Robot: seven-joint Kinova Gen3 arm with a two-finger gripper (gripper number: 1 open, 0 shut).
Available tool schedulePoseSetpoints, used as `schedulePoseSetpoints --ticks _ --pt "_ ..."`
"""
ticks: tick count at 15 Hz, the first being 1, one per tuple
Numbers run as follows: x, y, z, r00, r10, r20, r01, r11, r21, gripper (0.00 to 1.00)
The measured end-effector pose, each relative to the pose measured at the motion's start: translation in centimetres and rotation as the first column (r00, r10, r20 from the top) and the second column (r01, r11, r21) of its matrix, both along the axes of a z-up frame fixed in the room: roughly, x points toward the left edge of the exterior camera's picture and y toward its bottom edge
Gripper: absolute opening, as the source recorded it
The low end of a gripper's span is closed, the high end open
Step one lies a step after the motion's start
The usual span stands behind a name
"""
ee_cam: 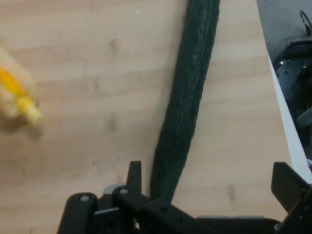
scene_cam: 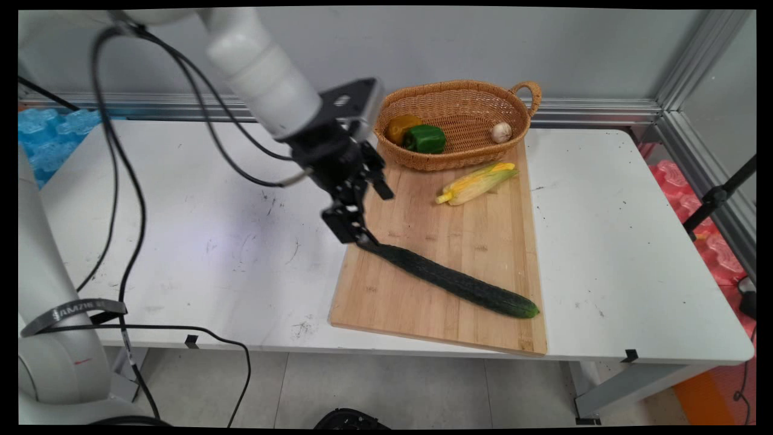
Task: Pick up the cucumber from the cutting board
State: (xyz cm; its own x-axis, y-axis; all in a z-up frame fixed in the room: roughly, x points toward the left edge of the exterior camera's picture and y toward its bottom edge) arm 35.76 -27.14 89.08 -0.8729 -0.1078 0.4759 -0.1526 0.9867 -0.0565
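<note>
Currently, one dark green cucumber (scene_cam: 456, 281) is lying diagonally across one wooden cutting board (scene_cam: 471, 235), its left end pointing toward the board's left edge and its right end lying near the board's front right corner. The gripper (scene_cam: 362, 238) is standing at that left end with its two fingers spread wide apart, released and grasping nothing; in the hand view the cucumber (ee_cam: 187, 102) is running up from beside one finger (ee_cam: 134, 178), while the other finger (ee_cam: 287, 185) is sitting well off to its side. One ear of corn (scene_cam: 477, 183) in its husk is lying near the board's far edge. Behind it, one wicker basket (scene_cam: 462, 99) is holding one yellow pepper (scene_cam: 400, 127), one green pepper (scene_cam: 426, 139) and one garlic bulb (scene_cam: 501, 132). Everything is resting on one white table (scene_cam: 628, 254).
</note>
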Motion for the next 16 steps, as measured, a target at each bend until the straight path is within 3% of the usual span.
schedulePoseSetpoints --ticks 11,16 --pt "-7.8 -3.6 -8.9 0.997 -0.077 0.015 0.077 0.997 0.015 1.00" --pt "-9.8 -4.7 -11.3 0.996 -0.091 0.020 0.091 0.996 0.020 1.00"
